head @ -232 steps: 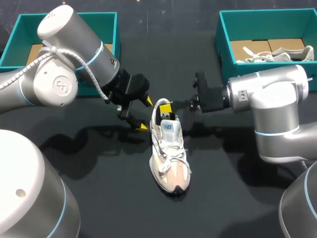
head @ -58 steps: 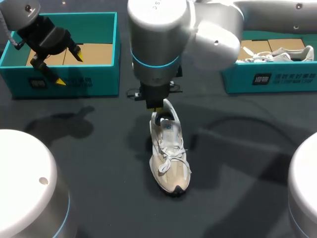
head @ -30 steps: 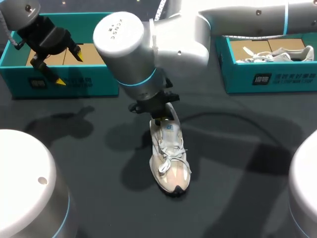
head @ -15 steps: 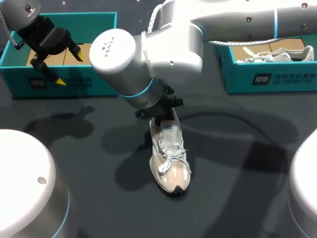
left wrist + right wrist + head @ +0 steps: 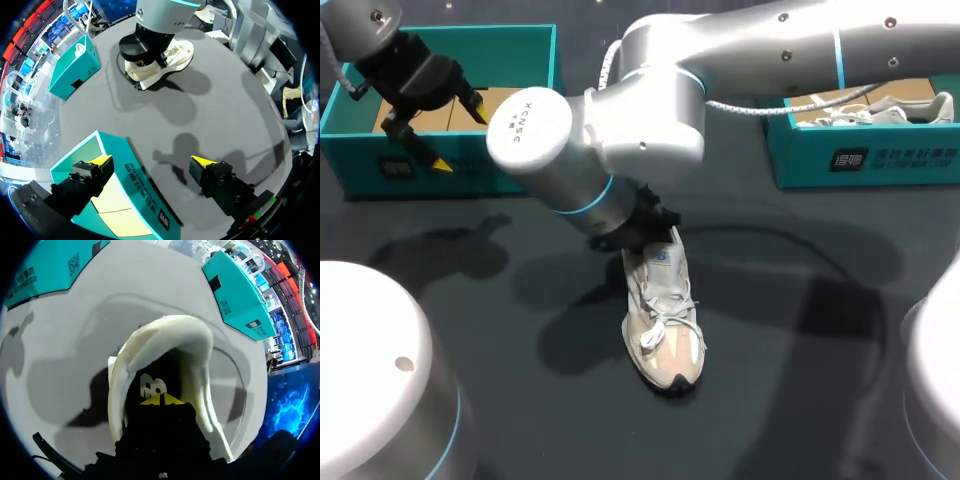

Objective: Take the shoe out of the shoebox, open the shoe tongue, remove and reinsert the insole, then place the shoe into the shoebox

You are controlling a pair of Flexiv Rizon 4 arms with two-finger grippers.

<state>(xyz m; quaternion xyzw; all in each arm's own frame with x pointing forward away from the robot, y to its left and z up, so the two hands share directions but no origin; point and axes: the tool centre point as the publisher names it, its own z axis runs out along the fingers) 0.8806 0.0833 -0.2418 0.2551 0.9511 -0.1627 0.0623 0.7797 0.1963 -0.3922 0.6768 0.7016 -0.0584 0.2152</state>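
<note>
Right-arm fingers (image 5: 151,401), tips pressed together, sit inside the heel opening of the shoe (image 5: 663,310), toe pointing toward robot; left-arm fingers (image 5: 440,163) spread, well apart.

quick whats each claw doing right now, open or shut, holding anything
left claw: open, holding nothing, above the front wall of the left shoebox.
right claw: down inside the shoe opening; shut, holding nothing that can be seen.

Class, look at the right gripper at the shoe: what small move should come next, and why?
Probably ease the right gripper slightly deeper and press the insole down flat with the shut fingers. The gripper sits inside the heel opening of the shoe, and the insole may not yet lie flat.
</note>
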